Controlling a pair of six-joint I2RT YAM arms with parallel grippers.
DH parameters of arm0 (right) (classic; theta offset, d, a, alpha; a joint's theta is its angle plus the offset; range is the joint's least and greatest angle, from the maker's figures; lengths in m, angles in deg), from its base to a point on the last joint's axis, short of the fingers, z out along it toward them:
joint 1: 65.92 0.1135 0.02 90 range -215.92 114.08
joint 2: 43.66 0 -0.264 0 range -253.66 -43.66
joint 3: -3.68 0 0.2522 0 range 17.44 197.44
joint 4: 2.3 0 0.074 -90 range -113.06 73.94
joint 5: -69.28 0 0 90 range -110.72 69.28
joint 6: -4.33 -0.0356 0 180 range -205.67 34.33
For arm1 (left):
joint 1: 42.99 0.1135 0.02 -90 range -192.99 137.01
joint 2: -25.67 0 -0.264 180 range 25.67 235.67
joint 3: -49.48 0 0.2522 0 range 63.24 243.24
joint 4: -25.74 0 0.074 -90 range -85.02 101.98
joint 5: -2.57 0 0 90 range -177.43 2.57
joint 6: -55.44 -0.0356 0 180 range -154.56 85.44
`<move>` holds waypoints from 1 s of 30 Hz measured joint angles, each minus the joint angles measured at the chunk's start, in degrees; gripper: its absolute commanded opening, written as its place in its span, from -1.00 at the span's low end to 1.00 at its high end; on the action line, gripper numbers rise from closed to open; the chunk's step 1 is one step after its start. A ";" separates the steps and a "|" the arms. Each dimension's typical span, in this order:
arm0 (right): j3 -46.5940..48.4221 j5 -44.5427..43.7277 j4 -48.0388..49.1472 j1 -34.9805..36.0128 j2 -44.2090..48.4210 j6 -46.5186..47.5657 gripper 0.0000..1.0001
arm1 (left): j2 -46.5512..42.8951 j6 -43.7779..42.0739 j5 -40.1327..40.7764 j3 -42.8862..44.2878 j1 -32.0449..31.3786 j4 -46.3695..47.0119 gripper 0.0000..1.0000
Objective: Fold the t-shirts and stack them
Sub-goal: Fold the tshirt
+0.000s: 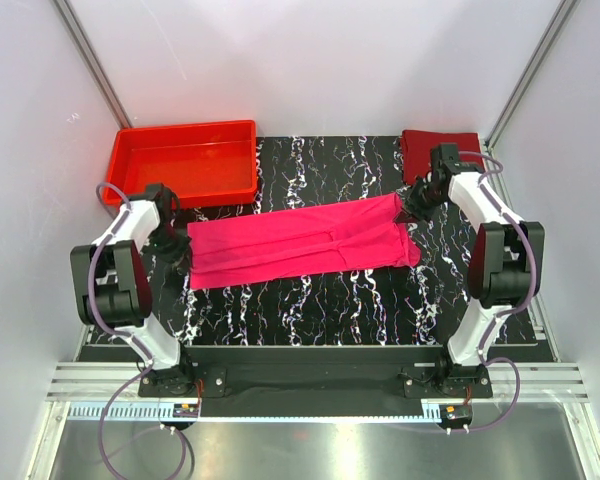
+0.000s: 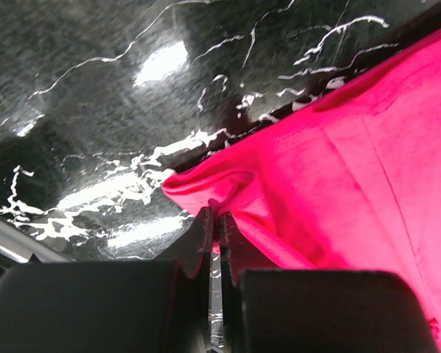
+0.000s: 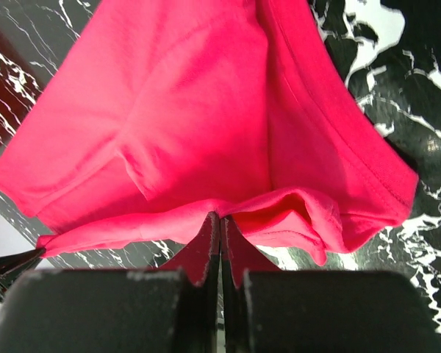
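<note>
Two shirts are on the black, white-veined table (image 1: 310, 310). The pink shirt (image 1: 300, 245) lies across the middle as one long band, running from about 9 o'clock to about 2 o'clock, its right end a little farther back than its left. The maroon shirt (image 1: 425, 145) sits as a folded square in the far right corner, at about 1 o'clock, apart from the pink one.

There is one tray (image 1: 190, 165), bright red, at about 10 o'clock in the far left corner. Its near right corner comes close to the pink band, but the two do not touch.

Two arms are at work, one at each end of the pink shirt. The left fingers (image 1: 183, 255) are at the 9 o'clock end; the left wrist view shows them pressed together on a bunched corner of pink cloth. The right fingers (image 1: 408, 212) are at the 2 o'clock end, just in front of the maroon shirt. In the right wrist view they are clamped together on a rolled pink edge, with the cloth spreading away from the tips in soft folds.
</note>
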 measured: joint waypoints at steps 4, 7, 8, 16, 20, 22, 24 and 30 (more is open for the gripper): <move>1.81 -0.02 0.02 0.00 -1.36 0.00 -1.00 | 1.27 -0.15 -0.02 0.61 0.09 0.00 -1.00; 2.58 0.00 0.02 -0.02 -2.45 0.00 -1.00 | 2.01 -0.20 0.00 1.70 0.35 -0.28 -1.00; 2.86 -0.02 0.02 -0.02 -2.91 0.00 -1.00 | 2.40 -0.22 -0.02 2.25 0.44 -0.28 -1.00; 5.20 -0.02 0.02 -0.02 -5.88 0.00 -1.00 | 5.46 -0.24 -0.35 4.44 0.57 -0.13 -1.00; 6.36 0.00 0.00 -0.04 -7.37 -0.02 -1.00 | 6.62 -0.24 -0.37 5.60 0.57 -0.13 -1.00; 6.91 0.00 -0.02 -0.07 -8.04 -0.02 -1.00 | 7.17 -0.24 -0.42 6.03 0.57 -0.11 -1.00; 7.23 -0.02 -0.04 -0.09 -8.46 -0.02 -1.00 | 7.74 -0.24 -0.48 6.40 0.57 -0.09 -1.00; 9.07 0.00 -0.39 -0.09 -9.88 -0.02 -1.00 | 8.98 -0.22 -0.55 6.45 0.59 -0.09 -1.00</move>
